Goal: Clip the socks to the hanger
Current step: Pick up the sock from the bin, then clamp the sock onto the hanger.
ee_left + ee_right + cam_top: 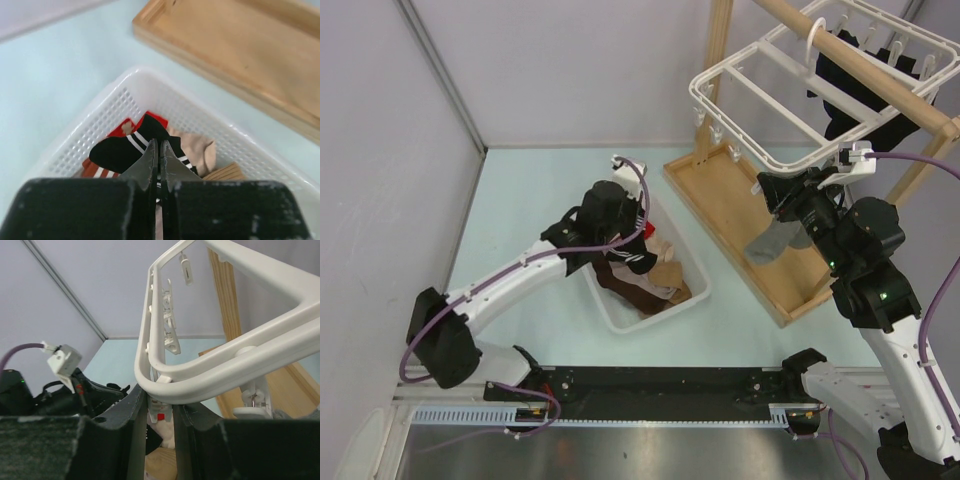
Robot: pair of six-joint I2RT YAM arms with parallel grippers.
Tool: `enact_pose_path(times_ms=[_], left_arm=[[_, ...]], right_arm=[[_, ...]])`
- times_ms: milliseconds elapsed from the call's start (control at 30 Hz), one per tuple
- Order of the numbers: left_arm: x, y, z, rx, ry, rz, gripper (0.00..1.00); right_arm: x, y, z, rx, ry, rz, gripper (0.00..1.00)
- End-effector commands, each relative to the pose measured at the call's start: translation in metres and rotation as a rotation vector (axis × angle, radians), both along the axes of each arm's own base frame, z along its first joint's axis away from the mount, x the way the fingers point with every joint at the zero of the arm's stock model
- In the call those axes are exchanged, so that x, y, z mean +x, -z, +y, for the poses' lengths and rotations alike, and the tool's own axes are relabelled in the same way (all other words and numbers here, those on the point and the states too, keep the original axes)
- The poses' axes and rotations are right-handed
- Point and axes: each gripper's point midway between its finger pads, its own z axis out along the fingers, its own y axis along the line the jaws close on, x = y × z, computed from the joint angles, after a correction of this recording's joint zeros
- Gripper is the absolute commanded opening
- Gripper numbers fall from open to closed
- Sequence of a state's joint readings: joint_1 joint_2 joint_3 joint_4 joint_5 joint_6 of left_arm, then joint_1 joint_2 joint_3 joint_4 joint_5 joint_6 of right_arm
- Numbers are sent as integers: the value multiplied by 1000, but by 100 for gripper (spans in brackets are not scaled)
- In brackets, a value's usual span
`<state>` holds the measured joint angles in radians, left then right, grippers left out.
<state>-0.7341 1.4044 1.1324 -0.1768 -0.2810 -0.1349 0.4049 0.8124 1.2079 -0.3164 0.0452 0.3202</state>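
While the left gripper hangs over the white slotted basket, we see its two fingers pressed flat together, their tips right above a black sock with white stripes lying inside the basket. We cannot tell whether any fabric is caught between them. A beige sock lies in the basket against the black one, and a brown sock fills the basket's near end.

Just right of the basket in the overhead view lies a shallow wooden tray. Above that tray, further from the basket, the right gripper is clenched on a clip of the hanger.

We find the hanger beyond the basket, up and to the right of it, hooked on a wooden pole. From the right wrist camera its rounded corner sits directly in front of that gripper's fingers, with small clips dangling from its rails. A second black sock hangs from the hanger's side farthest from the basket.
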Motion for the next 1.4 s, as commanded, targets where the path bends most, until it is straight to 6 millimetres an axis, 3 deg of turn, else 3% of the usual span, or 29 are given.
enact_pose_path(times_ms=[0,33,100,267,633,900,1367], left_arm=[[-10,-67,-20,-110,170,-234,0],[-16,-67,-24,-125,206,-252,0],[-32,-99,-38,-186,330,-374,0],[-64,-132,-72,-298,542,-461,0],[-96,-197,-132,-544,725,-561,0],[-103,-224,-159,-666,777,-572,0],[-107,-233,-175,-723,811,-557,0]], right_arm=[[4,-3,-4,-11,22,-10,12],[3,-3,-3,-9,17,-12,12],[3,-5,-2,-6,8,-17,12],[2,-7,1,-2,-9,-25,12],[-5,-13,14,-17,-94,-58,12],[-7,-13,22,-30,-140,-70,12],[-12,-18,27,-37,-180,-94,13]])
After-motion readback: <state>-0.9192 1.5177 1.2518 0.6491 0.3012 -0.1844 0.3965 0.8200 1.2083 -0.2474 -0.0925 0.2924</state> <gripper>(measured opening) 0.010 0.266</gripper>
